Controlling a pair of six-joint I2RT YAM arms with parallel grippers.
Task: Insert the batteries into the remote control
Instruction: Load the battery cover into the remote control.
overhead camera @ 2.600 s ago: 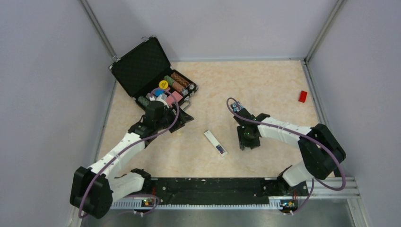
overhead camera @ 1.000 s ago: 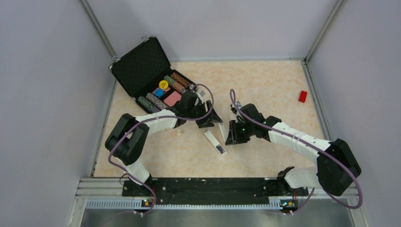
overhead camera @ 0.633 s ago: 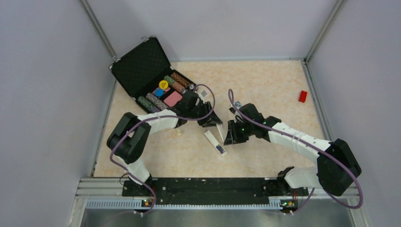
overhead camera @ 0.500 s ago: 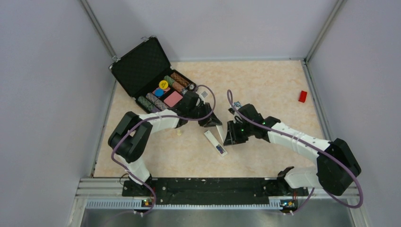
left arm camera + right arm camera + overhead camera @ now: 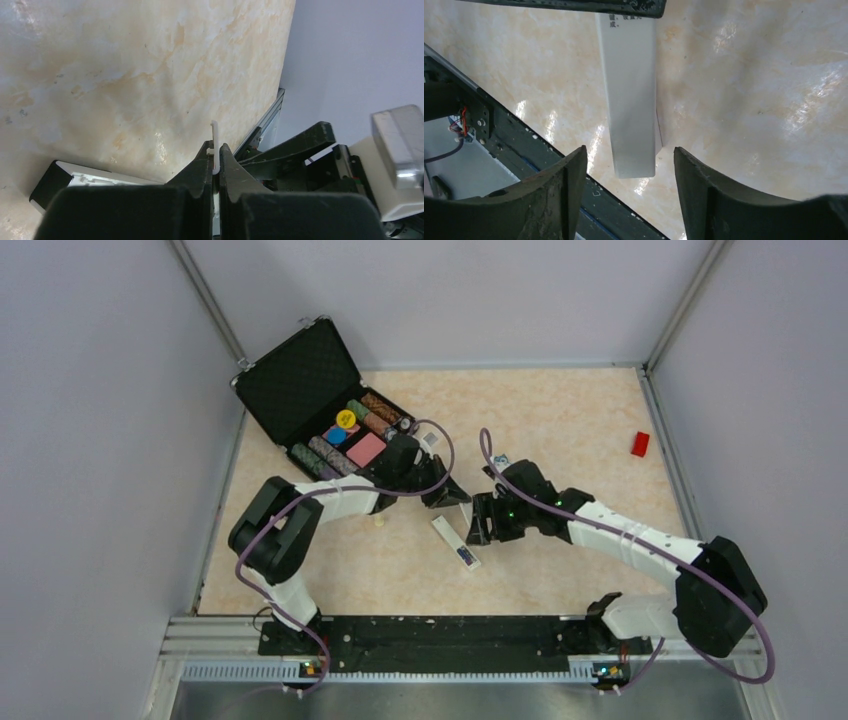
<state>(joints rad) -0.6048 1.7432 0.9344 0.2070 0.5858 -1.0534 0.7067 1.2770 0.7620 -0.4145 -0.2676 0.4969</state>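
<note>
Left end effector pinched on thin white panel, right end effector spread wide

On my feed an open black hard-shell case sits at the far-left corner of the beige marbled tabletop, with its lid leaning back. Its tray holds striped chip rolls, a pink square pad and a yellow disc (a blue disc just beside it). A small red block lies well apart, near the right edge. A tiny pale bit rests near the case.
</note>
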